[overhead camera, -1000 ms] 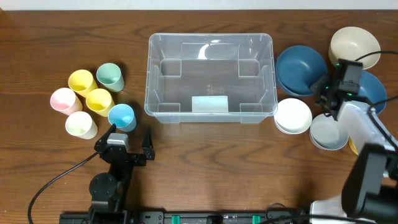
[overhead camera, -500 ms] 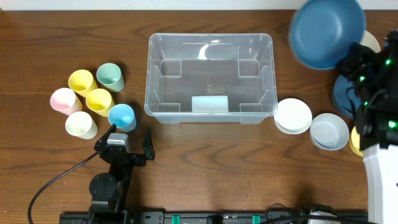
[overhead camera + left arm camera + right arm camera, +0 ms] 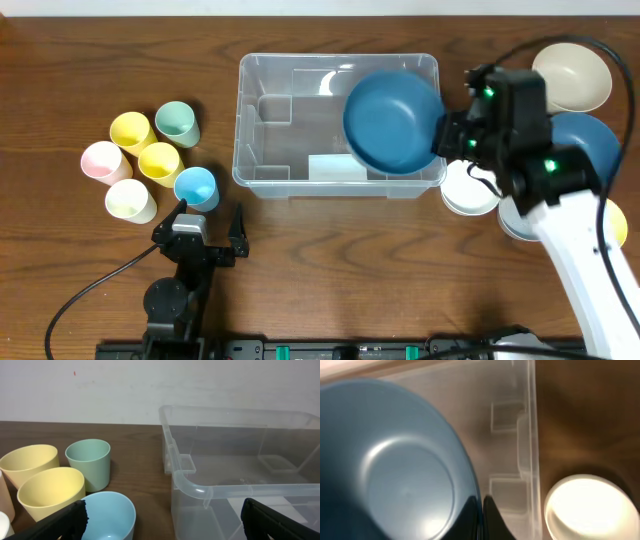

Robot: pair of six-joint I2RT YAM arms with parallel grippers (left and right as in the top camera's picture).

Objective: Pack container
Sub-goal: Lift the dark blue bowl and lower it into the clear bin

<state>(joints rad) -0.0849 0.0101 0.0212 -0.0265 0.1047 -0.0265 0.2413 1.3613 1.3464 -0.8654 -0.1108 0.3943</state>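
Clear container mid-worktop, nothing packed yet. Step in hand: first bowl going in. The right gripper is clamped on the rim of the dark blue bowl, tilted above the container's right half. Next: lower it clear of the right wall, release. The left gripper gapes idle, front-left of the container. The bowl is no longer beyond the far-right corner, as half a second ago.

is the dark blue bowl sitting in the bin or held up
Held up: the right gripper pinches the bowl by its rim, and it covers part of the bin wall from above.
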